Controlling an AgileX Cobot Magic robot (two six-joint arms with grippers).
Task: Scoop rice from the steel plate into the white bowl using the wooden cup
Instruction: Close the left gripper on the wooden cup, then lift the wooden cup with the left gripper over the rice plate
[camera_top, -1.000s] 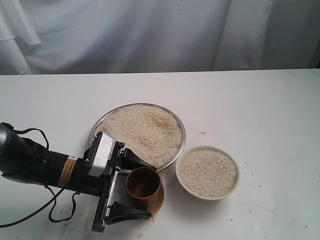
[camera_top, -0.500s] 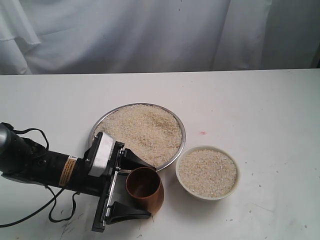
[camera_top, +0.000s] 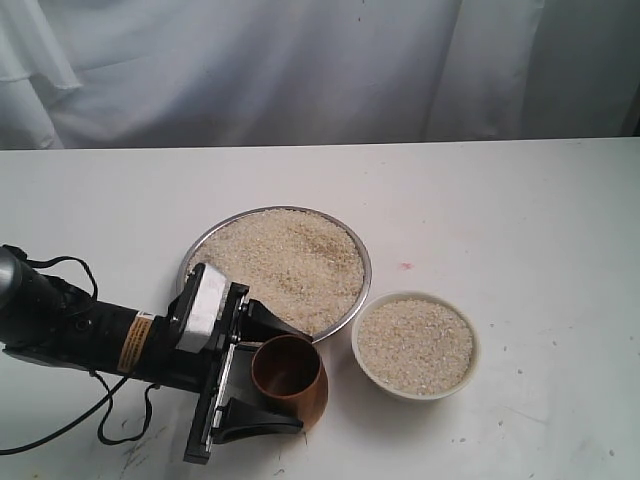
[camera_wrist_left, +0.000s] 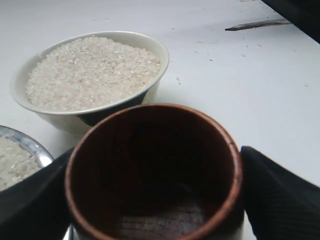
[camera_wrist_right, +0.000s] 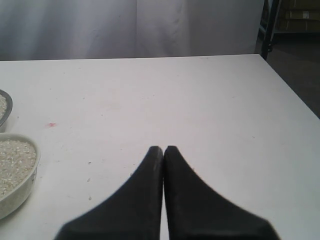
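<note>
L arm comes in low from 9 o'clock along the near table edge, black cable (camera_top: 60, 432) trailing beside it. L gripper (camera_top: 298, 380) is at the wooden cup (camera_wrist_left: 155, 170). Jaws stand wide, one finger (camera_top: 262, 420) on the near side of the cup and the other on the far side. Both look pressed against the cup wall (wrist cam shows no gap on either side). Cup is upright on the table (camera_top: 520, 220), mouth up, and its inside shows only dark bare wood.

White bowl (camera_top: 476, 348) sits at approx 2–3 o'clock from the cup, near it but not touching, filled almost to the rim with rice.

Steel plate (camera_top: 369, 268) is at 12 o'clock from the cup, with the far finger reaching over its near rim. Rice (camera_top: 285, 260) is heaped across nearly the whole plate. Bowl lies at 4 o'clock from plate ctr, rims just beside each other.

R gripper (camera_wrist_right: 163, 150) appears only in its own wrist cam. Its fingers are pressed together w/ nothing between them, above bare table.

Small pink mark (camera_top: 405, 266) lies on the table at 3 o'clock from the plate. Farther back, white cloth backdrop (camera_top: 300, 70) hangs behind the far table edge.
</note>
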